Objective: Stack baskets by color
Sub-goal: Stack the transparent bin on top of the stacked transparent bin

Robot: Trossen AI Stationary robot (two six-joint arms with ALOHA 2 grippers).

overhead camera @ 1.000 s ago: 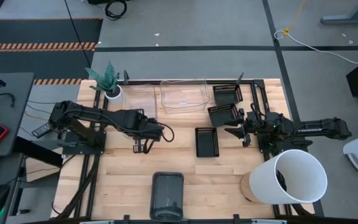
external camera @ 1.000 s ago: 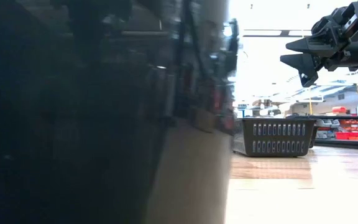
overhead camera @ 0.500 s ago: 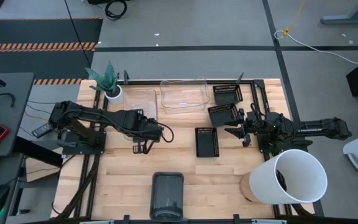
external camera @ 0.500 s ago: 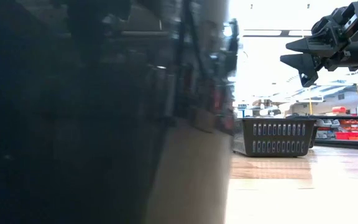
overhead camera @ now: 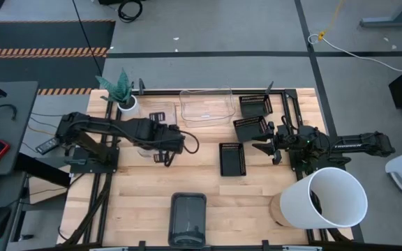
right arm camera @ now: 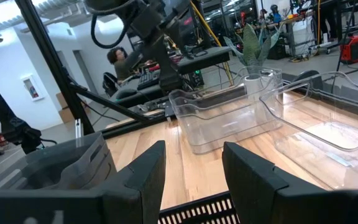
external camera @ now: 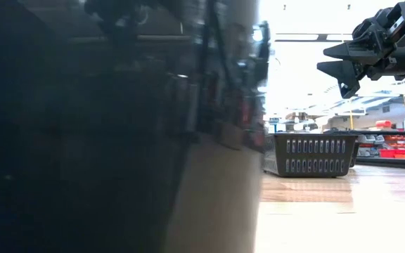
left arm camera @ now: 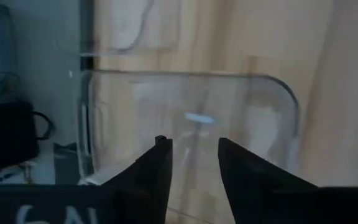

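Note:
My left gripper hangs open, pointing steeply down over the near end of a clear basket that lies flat on the table at the far left; its fingers stand well above the basket and touch nothing. A second clear basket lies to its right. Three black slotted baskets rest singly right of centre. A dark grey basket sits at the near edge. My right gripper waits open and level at the right.
A big white bucket lies at the near right. A small white plant pot stands at the far left corner. In the low view the dark grey basket blocks the left half. Bare wood lies between the clear baskets and the near edge.
My left gripper has opened from shut, then risen a little and drawn back toward the far edge, tipping less steeply. The clear basket below it stays flat on the table.

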